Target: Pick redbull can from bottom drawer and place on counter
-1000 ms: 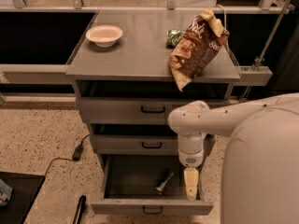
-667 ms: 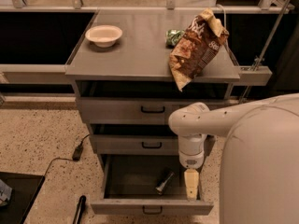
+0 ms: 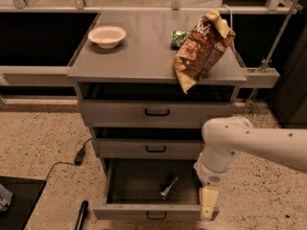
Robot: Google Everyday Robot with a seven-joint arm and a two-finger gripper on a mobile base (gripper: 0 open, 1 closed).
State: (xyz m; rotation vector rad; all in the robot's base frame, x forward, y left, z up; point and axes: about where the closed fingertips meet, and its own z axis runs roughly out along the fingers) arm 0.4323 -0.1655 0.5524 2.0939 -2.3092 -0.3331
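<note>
camera view: gripper over bottom drawer

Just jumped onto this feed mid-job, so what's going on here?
The arm's gripper hangs at the right front corner of the open bottom drawer. The redbull can lies on the drawer floor, left of the gripper and apart from it, not yet picked. The counter carries a bowl, a chip bag and a green wrapper.
</note>
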